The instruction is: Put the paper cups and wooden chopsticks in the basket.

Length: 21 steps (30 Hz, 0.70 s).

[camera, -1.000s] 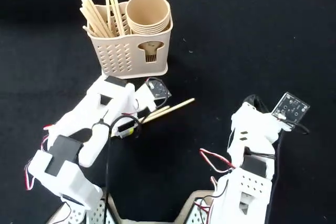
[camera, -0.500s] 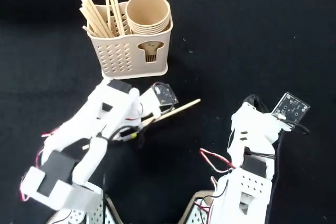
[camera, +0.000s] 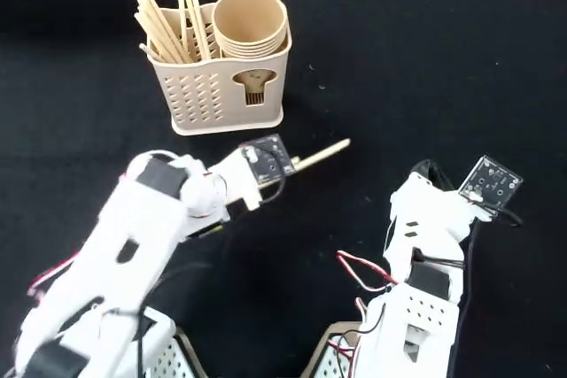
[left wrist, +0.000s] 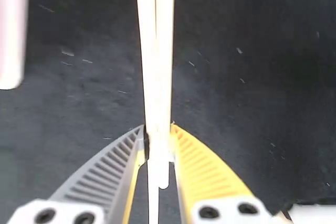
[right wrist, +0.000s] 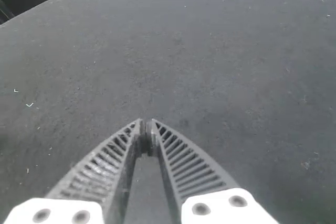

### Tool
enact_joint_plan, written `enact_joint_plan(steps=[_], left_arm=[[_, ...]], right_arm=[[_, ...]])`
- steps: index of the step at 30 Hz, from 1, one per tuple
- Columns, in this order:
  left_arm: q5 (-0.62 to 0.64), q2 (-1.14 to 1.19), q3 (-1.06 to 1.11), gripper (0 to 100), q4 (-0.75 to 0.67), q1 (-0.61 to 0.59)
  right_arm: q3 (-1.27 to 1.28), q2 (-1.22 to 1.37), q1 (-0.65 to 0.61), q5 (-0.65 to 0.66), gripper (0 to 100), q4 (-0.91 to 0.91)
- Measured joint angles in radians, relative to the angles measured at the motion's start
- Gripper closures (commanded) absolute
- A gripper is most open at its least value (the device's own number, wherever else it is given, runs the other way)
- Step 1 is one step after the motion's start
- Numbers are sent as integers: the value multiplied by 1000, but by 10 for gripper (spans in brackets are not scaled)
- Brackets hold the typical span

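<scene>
My left gripper (left wrist: 156,142) is shut on a pair of wooden chopsticks (left wrist: 155,61), held together and raised off the black table. In the high view the chopsticks (camera: 321,154) stick out to the right of the left arm's wrist, just below and right of the beige basket (camera: 221,86). The basket holds a stack of paper cups (camera: 251,22) and several chopsticks (camera: 168,24) standing upright. My right gripper (right wrist: 145,134) is shut with nothing in it, low over bare table at the right of the high view.
The black table (camera: 425,68) stretches wide to the right of the basket. The right arm (camera: 425,236) sits folded near the front right edge. A pale upright shape (left wrist: 11,24) shows beside the chopsticks in the left wrist view.
The left arm has lifted the chopsticks off the table and raised them almost straight up. The right arm has kept still.
</scene>
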Motion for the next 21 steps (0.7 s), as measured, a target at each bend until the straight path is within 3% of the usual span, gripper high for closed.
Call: enact_joint_plan(steps=[4,8,17,21], left_arm=[[0,-199,-14,962,-2,-38],[8,-385,-40,962,-117,-126],[503,-535,-8,961,-681,-275],[654,-512,38,961,-970,-293]], right_arm=[[0,0,0,0,963,0],[0,0,0,0,963,0],[0,0,0,0,963,0],[0,0,0,0,963,0]])
